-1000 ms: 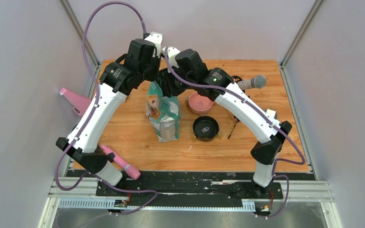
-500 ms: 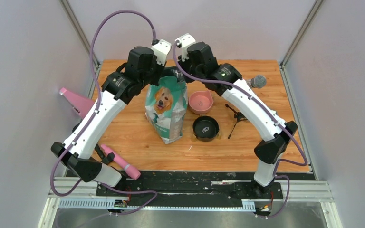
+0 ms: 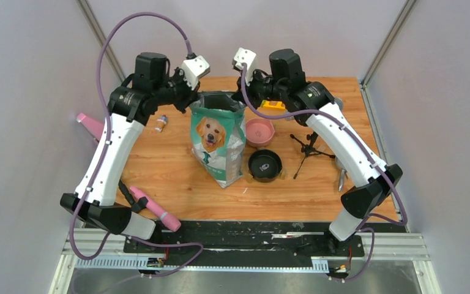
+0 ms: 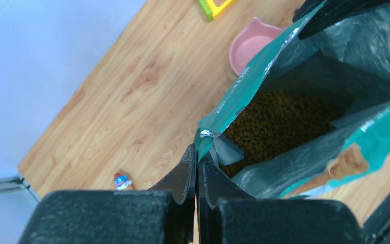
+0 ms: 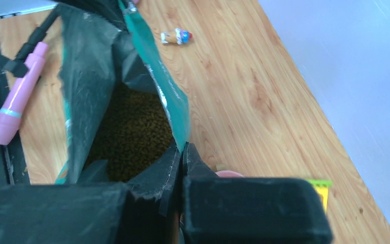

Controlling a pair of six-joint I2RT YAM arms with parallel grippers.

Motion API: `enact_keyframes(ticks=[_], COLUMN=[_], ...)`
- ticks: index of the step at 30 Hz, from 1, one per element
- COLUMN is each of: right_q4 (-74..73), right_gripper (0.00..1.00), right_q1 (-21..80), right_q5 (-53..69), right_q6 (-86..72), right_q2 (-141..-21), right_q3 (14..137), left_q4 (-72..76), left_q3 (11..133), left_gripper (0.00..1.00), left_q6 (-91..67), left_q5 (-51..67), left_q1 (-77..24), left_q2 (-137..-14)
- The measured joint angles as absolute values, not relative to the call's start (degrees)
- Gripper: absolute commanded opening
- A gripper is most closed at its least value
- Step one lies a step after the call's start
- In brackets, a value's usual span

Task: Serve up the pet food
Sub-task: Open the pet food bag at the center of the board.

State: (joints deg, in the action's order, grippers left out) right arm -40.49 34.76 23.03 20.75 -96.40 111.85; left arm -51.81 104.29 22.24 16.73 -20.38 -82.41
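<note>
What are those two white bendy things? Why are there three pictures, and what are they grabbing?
Those are robot arms, a left arm and a right arm, bolted to the near edge of a wooden table. One picture looks down from above and behind them. The other two come from little cameras on each wrist, so you see each hand's dark fingers up close. The left hand and the right hand each pinch one side of the top of a green bag with a dog on it, holding it open. Inside is brown pet food. Beside the bag sit a pink bowl and a black bowl.
</note>
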Motion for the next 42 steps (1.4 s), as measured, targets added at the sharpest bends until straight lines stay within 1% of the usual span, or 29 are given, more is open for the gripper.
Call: enact_keyframes(ticks=[7, 12, 16, 19, 24, 26, 27, 28, 29, 30, 32, 33, 34, 35, 39, 42], right_q4=[-39.4, -38.7, -38.0, -35.4, -29.7, -27.1, -25.7, -24.6, -23.6, -22.6, -21.7, -21.4, -20.8, -19.6, -15.0, -12.3], right_gripper=[0.0, 0.0, 0.0, 0.0, 0.0, 0.0, 0.0, 0.0, 0.0, 0.0, 0.0, 0.0, 0.0, 0.0, 0.0, 0.0], right_q1=[34.6, 33.3, 31.8, 31.5, 31.4, 31.3, 31.4, 31.4, 31.4, 31.4, 31.4, 31.4, 31.3, 31.3, 31.1, 31.5], right_q5=[31.9, 37.1, 38.9, 38.8, 36.0, 35.4, 35.1, 34.7, 33.9, 33.0, 30.5, 28.9, 27.5, 26.0, 24.3, 24.3], right_q6=[24.5, 23.8, 17.6, 9.8, -5.8, -11.5, -14.3, -16.6, -18.7, -20.3, -23.0, -24.0, -25.0, -26.0, -29.6, -30.7], right_q2=[-94.4, -93.8, -94.3, -96.0, -98.3, -99.5, -100.2, -100.8, -101.3, -101.5, -101.5, -101.5, -101.5, -101.5, -101.4, -101.2], right_q3=[109.4, 108.6, 109.4, 111.1, 111.6, 111.5, 111.5, 111.4, 111.3, 111.0, 110.4, 110.1, 109.5, 108.6, 105.5, 104.0], left_q4=[-58.2, -64.4, -65.5, -65.2, -61.9, -61.0, -60.7, -60.5, -60.0, -59.4, -57.6, -56.5, -55.7, -55.1, -56.0, -57.3], left_q3=[108.6, 119.3, 126.3, 131.4, 133.2, 133.2, 133.2, 133.3, 133.4, 133.6, 134.5, 135.1, 135.6, 135.7, 135.7, 135.1], left_gripper=[0.0, 0.0, 0.0, 0.0, 0.0, 0.11, 0.25, 0.34, 0.52, 0.61, 0.88, 0.94, 0.98, 0.99, 1.0, 1.0], left_q6=[30.1, 31.0, 26.9, 20.9, 13.8, 11.9, 10.9, 9.8, 8.9, 7.9, 5.8, 4.9, 4.1, 3.5, -0.3, -4.6], left_q5=[35.0, 43.6, 44.5, 41.9, 37.1, 34.3, 32.7, 31.2, 29.2, 27.7, 24.3, 22.7, 21.5, 20.4, 16.7, 15.0], left_q1=[-11.9, -9.4, -9.4, -9.4, -9.4, -9.3, -9.3, -9.3, -9.2, -8.8, -7.6, -6.8, -6.0, -5.4, -4.4, -5.7], left_q2=[-85.6, -94.1, -99.0, -101.9, -103.2, -103.3, -103.4, -103.5, -103.7, -103.7, -103.7, -103.7, -103.6, -103.2, -101.1, -98.9])
